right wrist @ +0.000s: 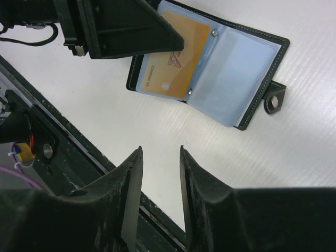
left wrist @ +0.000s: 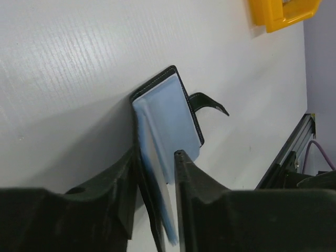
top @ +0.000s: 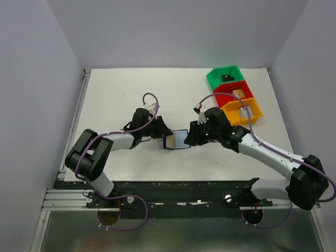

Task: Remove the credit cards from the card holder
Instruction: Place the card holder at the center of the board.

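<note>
Black bifold leather card holder (top: 176, 139) w/ blue-grey pockets lies open on white table (top: 131, 94). Gold-orange plastic credit card (right wrist: 170, 58) sits in a pocket on the half opp. its strap tab. L gripper (left wrist: 155, 157) jaws apart, straddling holder's leaves. R gripper (right wrist: 160, 152) jaws apart, empty, just beside holder, not touching

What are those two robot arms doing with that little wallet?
They are working on getting cards out of the black card holder, which lies open on the white table between them. The left gripper has its fingers on either side of one edge of the holder. The right gripper hovers close by, open and empty. A gold card sits in a see-through pocket, not yet taken out.
</note>
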`<action>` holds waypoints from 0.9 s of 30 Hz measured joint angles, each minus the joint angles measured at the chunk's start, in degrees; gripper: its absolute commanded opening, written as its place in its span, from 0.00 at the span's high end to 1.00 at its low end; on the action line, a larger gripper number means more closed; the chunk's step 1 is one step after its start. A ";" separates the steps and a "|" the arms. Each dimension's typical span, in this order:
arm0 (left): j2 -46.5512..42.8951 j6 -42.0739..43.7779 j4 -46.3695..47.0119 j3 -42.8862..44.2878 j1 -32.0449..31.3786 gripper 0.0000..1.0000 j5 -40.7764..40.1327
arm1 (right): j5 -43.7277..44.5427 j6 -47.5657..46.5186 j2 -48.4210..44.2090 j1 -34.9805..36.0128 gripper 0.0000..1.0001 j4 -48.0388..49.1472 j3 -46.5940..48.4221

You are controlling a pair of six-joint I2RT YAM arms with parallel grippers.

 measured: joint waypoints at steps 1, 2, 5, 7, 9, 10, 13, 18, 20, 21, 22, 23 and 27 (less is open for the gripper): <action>0.02 0.11 -0.46 0.07 0.11 0.50 0.00 | 0.00 0.00 0.00 0.00 0.56 0.02 -0.09; 0.02 0.24 -0.79 0.09 0.15 0.47 0.00 | 0.00 0.00 0.00 0.00 0.55 0.00 -0.15; 0.00 1.20 -2.89 0.28 0.31 0.39 -0.17 | 0.02 -0.02 0.00 0.00 0.53 0.00 -0.20; -0.04 1.81 -4.42 0.63 0.42 0.35 -0.39 | 0.02 -0.02 0.00 0.00 0.52 0.00 -0.20; -0.37 2.62 -6.38 1.29 0.52 0.32 -0.90 | 0.02 -0.04 0.00 0.00 0.52 -0.02 -0.20; -0.70 3.34 -8.00 1.79 0.66 0.31 -1.53 | 0.04 -0.07 0.00 0.00 0.52 -0.02 -0.20; -2.16 5.03 -12.52 3.56 1.22 0.28 -3.61 | 0.24 -0.48 0.00 0.00 0.52 -0.07 -0.20; -8.81 9.07 -25.59 7.80 2.64 0.27 -12.17 | 4.33 -1.51 -0.35 0.00 0.49 -0.07 -0.22; -12.59 9.73 -28.68 7.76 2.86 0.24 -15.78 | 7.56 -1.40 -1.46 0.00 0.43 0.90 -1.07; -15.02 9.60 -29.49 7.37 2.84 0.23 -18.14 | 9.16 -1.29 -2.45 0.00 0.37 1.99 -2.16; -17.40 9.29 -29.97 6.58 2.73 0.20 -20.26 | 10.27 -0.96 -3.45 0.00 0.34 3.37 -3.45; -19.54 8.79 -30.08 5.55 2.47 0.08 -22.29 | 11.23 -0.39 -4.33 0.00 0.34 4.83 -4.81; -25.33 3.96 -31.08 1.40 1.36 0.01 -28.41 | 11.13 2.80 -3.76 -0.74 0.39 7.56 -6.56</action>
